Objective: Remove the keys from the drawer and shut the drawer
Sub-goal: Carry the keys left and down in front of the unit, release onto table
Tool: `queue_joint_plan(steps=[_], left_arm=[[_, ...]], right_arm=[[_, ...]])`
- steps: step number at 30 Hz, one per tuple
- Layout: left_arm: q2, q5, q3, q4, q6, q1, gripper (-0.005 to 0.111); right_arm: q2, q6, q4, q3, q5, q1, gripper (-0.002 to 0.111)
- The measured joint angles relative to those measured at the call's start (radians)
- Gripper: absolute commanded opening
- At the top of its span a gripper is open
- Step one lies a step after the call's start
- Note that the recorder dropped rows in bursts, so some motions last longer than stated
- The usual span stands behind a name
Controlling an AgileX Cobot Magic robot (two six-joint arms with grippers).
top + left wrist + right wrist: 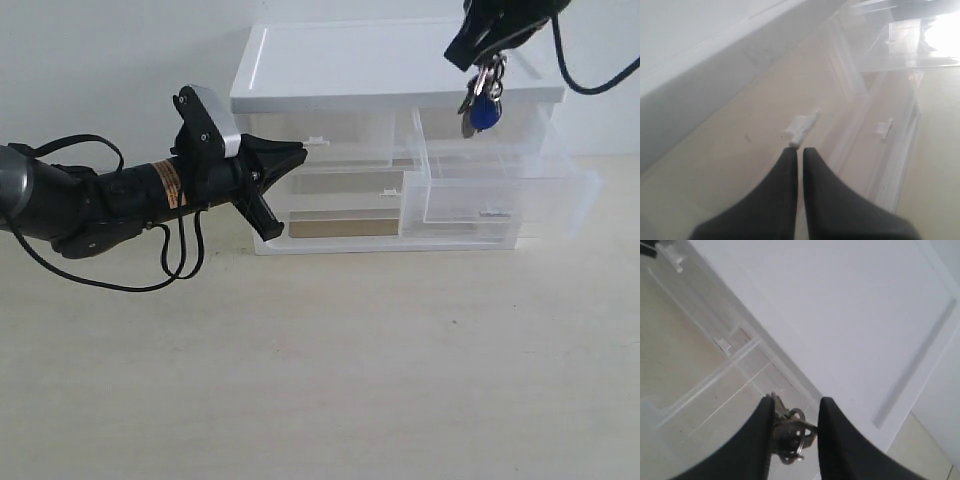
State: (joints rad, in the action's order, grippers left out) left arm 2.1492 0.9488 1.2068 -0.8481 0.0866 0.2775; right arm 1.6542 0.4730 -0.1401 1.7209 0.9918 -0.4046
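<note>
The keys (482, 100) hang from my right gripper (484, 62), a grey key lowest, above the white cabinet's right side. In the right wrist view the gripper (796, 406) is shut on the keys (791, 431), with the ring and grey blades pinched between its fingers. The translucent right-hand drawer (500, 185) stands pulled out below them, and its walls (700, 385) show under the keys. My left gripper (292, 170) is at the cabinet's left front, and in its wrist view the gripper (800, 150) is shut on nothing, its tips right by a white tab handle (802, 125).
The white cabinet (380, 60) stands at the back of the pale table, against the wall. Its left-hand twin drawer (340, 140) is closed, with more drawers below it (345, 210). A black cable (150, 285) loops under the left arm. The pulled-out drawer juts towards the front right.
</note>
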Motion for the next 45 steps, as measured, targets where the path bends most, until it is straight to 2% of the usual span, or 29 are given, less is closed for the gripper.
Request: queue_joint_plan(steps=[5,12,22,30,39,45], left_arm=[[-0.019,-0.01,-0.005,-0.002,0.009,0.001,0.004],[-0.181,-0.035,-0.08,0.004,0.075,-0.008,0.004],[-0.541,-0.034,-0.218,-0.085,0.322,-0.009,0.004],[-0.783,-0.05,-0.324,-0.092,0.357,-0.009,0.004],[-0.797,-0.064,-0.339,-0.069,0.357,-0.009,0.004],[-0.795,-0.07,-0.339,-0.064,0.357,-0.009,0.004]], right_arm=[[-0.068,-0.009,0.015,0.0,-0.005,-0.076,0.0],[-0.079,-0.03,0.019,0.0,-0.011,-0.144,0.0],[-0.073,-0.04,0.11,0.0,-0.029,-0.153,0.0],[0.046,-0.003,0.194,0.0,-0.065,-0.153,0.0],[0.164,-0.119,-0.026,0.0,-0.136,-0.153,0.0],[0.252,-0.144,-0.047,0.0,-0.19,-0.153,0.0]])
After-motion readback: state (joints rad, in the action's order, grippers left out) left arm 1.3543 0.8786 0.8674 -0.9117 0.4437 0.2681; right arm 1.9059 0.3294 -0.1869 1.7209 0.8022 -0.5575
